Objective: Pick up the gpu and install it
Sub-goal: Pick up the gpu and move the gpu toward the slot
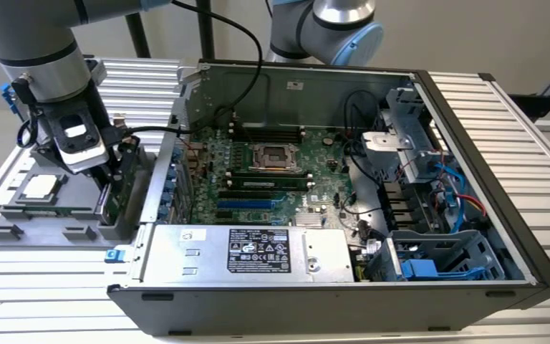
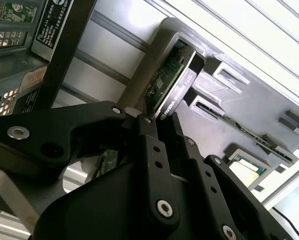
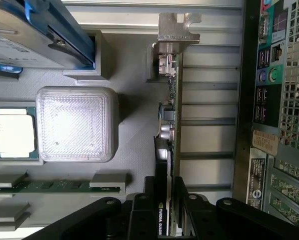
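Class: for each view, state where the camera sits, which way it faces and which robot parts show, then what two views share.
Exterior view: off the arm, raised, looking down on the open computer case and grey tray; the arm and gripper show.
First wrist view: on the wrist, looking along the gripper down the gpu's edge toward the tray.
Second wrist view: on the wrist, looking slantwise past the gripper at the gpu's black face.
Shared: both wrist views show the gripper shut on the gpu standing in the tray.

Reaches straight down with the arm at the exterior view's left; clamps the pincer on both faces of the card.
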Controlling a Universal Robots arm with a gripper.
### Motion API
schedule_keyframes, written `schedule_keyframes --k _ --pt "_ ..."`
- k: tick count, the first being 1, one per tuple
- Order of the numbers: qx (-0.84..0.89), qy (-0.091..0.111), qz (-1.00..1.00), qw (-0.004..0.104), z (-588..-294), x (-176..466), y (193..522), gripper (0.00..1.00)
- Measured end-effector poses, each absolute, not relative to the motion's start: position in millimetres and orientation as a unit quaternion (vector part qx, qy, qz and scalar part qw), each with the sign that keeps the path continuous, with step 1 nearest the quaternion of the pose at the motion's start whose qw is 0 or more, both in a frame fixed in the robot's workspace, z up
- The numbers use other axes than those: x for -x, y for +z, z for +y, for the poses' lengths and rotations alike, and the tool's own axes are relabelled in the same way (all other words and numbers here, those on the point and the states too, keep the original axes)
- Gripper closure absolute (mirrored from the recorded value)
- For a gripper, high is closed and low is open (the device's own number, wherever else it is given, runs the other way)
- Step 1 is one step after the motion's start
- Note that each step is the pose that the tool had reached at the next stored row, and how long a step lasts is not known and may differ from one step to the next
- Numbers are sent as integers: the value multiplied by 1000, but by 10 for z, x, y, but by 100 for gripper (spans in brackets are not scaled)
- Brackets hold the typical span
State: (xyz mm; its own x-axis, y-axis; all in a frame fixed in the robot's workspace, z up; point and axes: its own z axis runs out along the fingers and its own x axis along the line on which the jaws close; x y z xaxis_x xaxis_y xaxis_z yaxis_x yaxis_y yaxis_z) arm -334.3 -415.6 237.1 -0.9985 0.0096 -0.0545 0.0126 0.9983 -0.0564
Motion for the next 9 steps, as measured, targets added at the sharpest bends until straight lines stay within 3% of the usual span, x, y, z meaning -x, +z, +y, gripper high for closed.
schedule_keyframes --k 9 --pt "-6 -28 999 27 -4156 3343 2370 100"
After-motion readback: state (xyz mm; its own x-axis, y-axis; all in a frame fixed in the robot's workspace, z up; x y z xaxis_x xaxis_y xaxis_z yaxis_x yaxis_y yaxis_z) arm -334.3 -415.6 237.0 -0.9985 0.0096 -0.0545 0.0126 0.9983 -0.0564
